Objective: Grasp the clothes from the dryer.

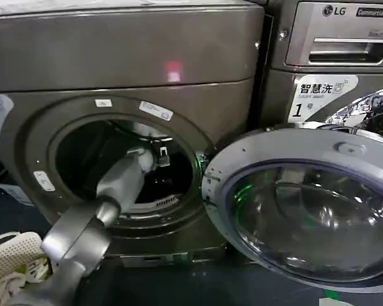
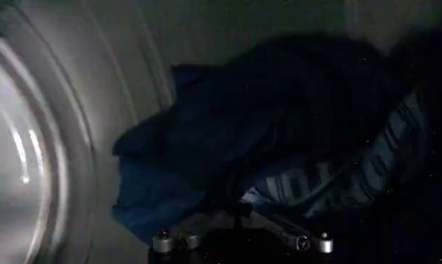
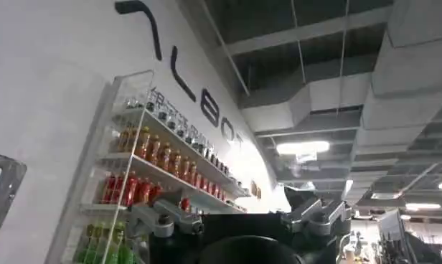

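Clothes [image 2: 278,136] are sitting inside the dryer [image 1: 115,57], piled on the drum floor toward the back. From my left wrist cam the dark blue bundle is dead ahead of the left gripper [image 2: 242,242], right at the fingertips, which have closed on its cloth as far as I can make out. It's a lumpy heap, a bit wider than tall, so no real long axis to line up with. The fingers look shut, both tips [image 2: 163,242] sitting together with the cloth between them.

In the head view my left arm goes up from about 7 o'clock into the round mouth, and the gripper [image 1: 154,156] sits near the middle of the opening. The door [image 1: 293,210] is swung wide open at 4 o'clock. Left arm is obviously the near one. Right gripper [image 3: 242,219] is parked pointing up at the ceiling, nowhere near the drum, fingers look open.

My guess is the next move is just a pull straight back out.

Readable stuff: the machine [image 1: 332,57] at 2 o'clock says LG plus "Commercial", with a white sticker [image 1: 320,95] reading 智慧洗 and a big 1. The clothes have pale lettering I can't read. The wall in the right wrist cam has big dark letters, roughly "LBOT".
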Controlling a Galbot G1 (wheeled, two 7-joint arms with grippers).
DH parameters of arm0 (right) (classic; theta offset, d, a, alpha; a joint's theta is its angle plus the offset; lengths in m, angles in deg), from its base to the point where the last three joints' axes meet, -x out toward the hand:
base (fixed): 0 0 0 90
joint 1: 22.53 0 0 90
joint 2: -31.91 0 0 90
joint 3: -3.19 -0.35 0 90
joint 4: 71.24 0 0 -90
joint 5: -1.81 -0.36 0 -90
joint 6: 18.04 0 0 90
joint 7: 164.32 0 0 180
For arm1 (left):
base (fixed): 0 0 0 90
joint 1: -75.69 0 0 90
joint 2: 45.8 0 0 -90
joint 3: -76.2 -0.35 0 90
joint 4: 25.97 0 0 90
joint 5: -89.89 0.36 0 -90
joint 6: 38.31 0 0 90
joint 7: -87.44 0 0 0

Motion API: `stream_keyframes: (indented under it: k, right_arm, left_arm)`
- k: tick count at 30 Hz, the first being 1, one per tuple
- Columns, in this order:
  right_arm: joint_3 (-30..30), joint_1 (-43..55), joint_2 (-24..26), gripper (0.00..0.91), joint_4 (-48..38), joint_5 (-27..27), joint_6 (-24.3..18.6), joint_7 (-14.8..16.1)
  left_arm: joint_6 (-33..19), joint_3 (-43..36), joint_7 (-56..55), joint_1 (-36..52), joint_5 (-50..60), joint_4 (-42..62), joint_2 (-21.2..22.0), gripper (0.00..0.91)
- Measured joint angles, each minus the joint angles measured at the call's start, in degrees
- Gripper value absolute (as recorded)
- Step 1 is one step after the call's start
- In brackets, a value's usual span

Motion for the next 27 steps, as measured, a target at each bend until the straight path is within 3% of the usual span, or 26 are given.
stream_keyframes:
  k: [12, 20, 27]
  right_arm:
    - [1.2, 0.4, -0.6, 0.907, 1.2, 0.0, 0.1, -0.3]
    - [1.1, 0.1, -0.4, 0.907, 0.7, 0.0, -0.6, -0.2]
    - [1.2, -0.2, -0.1, 0.907, 0.7, 0.3, -2.1, -0.1]
  left_arm:
    - [5.7, 15.2, -15.8, -11.8, -9.5, -17.7, -3.1, 0.000]
    - [1.0, 24.9, -32.8, -24.0, -21.2, -34.8, -3.1, 0.000]
    - [-6.6, 30.7, -44.9, -34.3, -31.7, -48.5, -1.9, 0.000]
